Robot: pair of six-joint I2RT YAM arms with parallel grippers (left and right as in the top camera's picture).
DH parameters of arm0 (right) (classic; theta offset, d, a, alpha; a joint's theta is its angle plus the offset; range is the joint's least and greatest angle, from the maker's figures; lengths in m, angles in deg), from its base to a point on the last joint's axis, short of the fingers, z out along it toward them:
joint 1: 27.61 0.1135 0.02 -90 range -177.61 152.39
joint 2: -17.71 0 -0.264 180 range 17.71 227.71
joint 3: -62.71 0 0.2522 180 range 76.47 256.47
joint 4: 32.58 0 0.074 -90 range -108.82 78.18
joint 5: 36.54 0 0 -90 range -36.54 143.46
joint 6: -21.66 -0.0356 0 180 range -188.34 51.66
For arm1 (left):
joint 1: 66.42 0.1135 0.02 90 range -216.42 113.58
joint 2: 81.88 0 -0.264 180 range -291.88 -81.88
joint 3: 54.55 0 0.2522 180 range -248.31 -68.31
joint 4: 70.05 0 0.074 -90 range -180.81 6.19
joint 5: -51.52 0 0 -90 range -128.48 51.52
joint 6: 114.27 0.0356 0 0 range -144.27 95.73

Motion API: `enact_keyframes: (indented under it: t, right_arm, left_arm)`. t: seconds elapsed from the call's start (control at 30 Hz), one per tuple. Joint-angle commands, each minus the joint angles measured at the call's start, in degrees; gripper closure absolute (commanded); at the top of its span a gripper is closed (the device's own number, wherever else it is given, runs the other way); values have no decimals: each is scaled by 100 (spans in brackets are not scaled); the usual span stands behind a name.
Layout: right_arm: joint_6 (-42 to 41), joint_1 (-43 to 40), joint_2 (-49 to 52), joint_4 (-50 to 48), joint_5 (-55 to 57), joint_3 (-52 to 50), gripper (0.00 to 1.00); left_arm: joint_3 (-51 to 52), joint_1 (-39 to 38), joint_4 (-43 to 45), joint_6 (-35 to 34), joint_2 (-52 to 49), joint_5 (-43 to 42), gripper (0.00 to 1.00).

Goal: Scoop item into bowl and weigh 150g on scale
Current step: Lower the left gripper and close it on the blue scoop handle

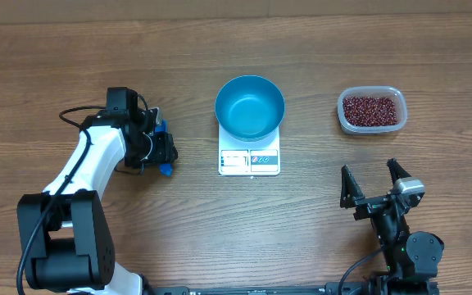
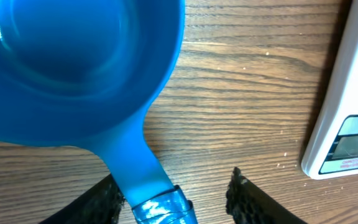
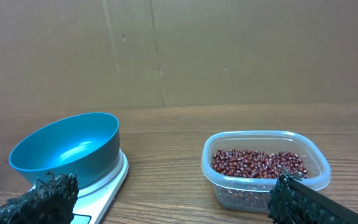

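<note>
My left gripper (image 1: 164, 150) sits left of the scale, with the blue scoop (image 2: 73, 56) mostly hidden under it in the overhead view. In the left wrist view the scoop's taped handle (image 2: 138, 168) runs between the jaws (image 2: 176, 186). The left finger presses against it, and a strip of table shows beside the right fingertip. The empty blue bowl (image 1: 249, 106) (image 3: 67, 149) stands on the white scale (image 1: 249, 161) (image 2: 347, 124). Red-brown beans (image 1: 372, 110) (image 3: 257, 163) fill a clear tub (image 3: 229, 186) at the right. My right gripper (image 1: 374, 174) (image 3: 171, 186) stands open and empty in front of the tub.
Brown board (image 3: 166, 50) closes off the far side of the wooden table (image 1: 301, 229). The tub stands a hand's width right of the scale.
</note>
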Motion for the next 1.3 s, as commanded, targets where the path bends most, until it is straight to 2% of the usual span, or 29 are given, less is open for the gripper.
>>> enact_keyframes:
  t: [0.0, 0.13, 0.4, 0.63, 0.9, 1.1, 1.13, 1.17, 1.2, 1.27]
  right_arm:
    - [20, -24, -57, -28, 59, -61, 0]
    - [20, -22, -57, -28, 61, -61, 0]
    - [22, -22, -57, -28, 61, -61, 0]
    - [20, -22, -57, -28, 59, -61, 0]
    - [20, -24, -57, -28, 59, -61, 0]
    - [20, -24, -57, -28, 61, -61, 0]
    - [20, -24, -57, -28, 61, -61, 0]
    - [20, -24, -57, -28, 61, -61, 0]
    - [20, -24, -57, -28, 59, -61, 0]
    - [20, -22, -57, -28, 61, -61, 0]
  left_arm:
    - [50, 15, 46, -452, -26, 435, 36]
    - [50, 15, 205, -750, -26, 693, 35]
    - [70, 0, 533, -1193, -61, 682, 45]
    - [192, -2, 533, -1276, -63, 684, 56]
    - [208, -4, 776, -1294, -63, 704, 57]
    - [210, -13, 776, -1296, -63, 702, 64]
    - [210, -20, 787, -1296, -63, 702, 62]
    - [212, -31, 807, -1292, -63, 704, 52]
    - [212, -39, 835, -1292, -63, 704, 26]
    - [212, -39, 894, -1294, -63, 702, 22]
